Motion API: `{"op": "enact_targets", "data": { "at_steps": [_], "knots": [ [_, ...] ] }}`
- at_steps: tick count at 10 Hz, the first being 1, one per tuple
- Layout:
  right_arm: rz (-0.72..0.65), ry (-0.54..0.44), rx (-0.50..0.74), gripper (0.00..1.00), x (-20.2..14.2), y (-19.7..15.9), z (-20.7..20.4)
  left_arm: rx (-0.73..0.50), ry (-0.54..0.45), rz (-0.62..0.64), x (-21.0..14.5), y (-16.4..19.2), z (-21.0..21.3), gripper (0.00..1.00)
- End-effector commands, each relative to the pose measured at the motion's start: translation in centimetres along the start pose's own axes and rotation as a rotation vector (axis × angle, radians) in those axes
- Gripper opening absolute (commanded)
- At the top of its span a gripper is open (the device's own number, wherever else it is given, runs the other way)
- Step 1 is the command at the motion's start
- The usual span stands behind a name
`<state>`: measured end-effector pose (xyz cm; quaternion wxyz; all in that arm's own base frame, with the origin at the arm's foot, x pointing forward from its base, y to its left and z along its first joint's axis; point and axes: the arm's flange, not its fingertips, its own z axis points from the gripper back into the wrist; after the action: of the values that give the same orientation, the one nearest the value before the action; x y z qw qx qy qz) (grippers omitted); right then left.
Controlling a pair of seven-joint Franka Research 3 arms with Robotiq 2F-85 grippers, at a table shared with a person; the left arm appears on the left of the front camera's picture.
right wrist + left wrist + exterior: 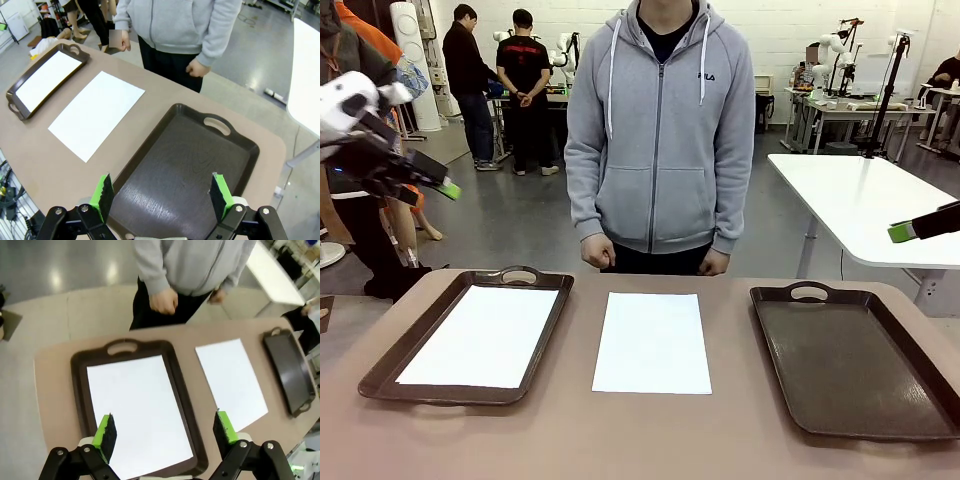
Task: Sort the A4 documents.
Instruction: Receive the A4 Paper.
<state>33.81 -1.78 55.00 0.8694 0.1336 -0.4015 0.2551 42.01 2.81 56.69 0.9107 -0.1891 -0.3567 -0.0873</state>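
Right gripper [162, 194]: jaws wide apart, above the near brown tray [190, 165]
A4 sheet [95, 115]: lying left of that tray
Person [185, 30]: beyond that tray

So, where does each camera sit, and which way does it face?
Front view: fixed at the robot's side, facing across the table at the person; left gripper and right gripper enter from the sides.
Left wrist view: above the left end, looking down at the left tray holding a sheet; own open fingers below.
Right wrist view: above the right end, looking down at the empty right tray; own open fingers below.
Both wrist views share the loose sheet between the trays.
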Motion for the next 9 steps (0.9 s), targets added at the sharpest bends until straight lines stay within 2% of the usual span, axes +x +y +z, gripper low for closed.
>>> {"op": "enact_targets", "data": {
  "at_steps": [1,2,4,7,9],
  "knots": [
    [-0.001,-0.001,0.008,1.0,0.0,0.0,-0.2,-0.161,-0.069,-0.13,-1.6,0.5,1.3,1.0],
    [-0.001,-0.001,0.008,1.0,0.0,0.0,-0.2,-0.189,-0.066,-0.19,-1.6,0.2,1.9,1.0],
    [-0.001,-0.001,0.008,1.0,0.0,0.0,-0.2,-0.155,-0.05,-0.297,-0.9,-0.6,2.5,1.0],
    [-0.001,-0.001,0.008,1.0,0.0,0.0,-0.2,-0.181,0.089,-0.35,0.2,-1.3,-0.3,1.0],
    [-0.001,-0.001,0.008,1.0,0.0,0.0,-0.2,-0.207,0.114,-0.38,0.4,-1.8,-0.5,1.0]
  ]
}}
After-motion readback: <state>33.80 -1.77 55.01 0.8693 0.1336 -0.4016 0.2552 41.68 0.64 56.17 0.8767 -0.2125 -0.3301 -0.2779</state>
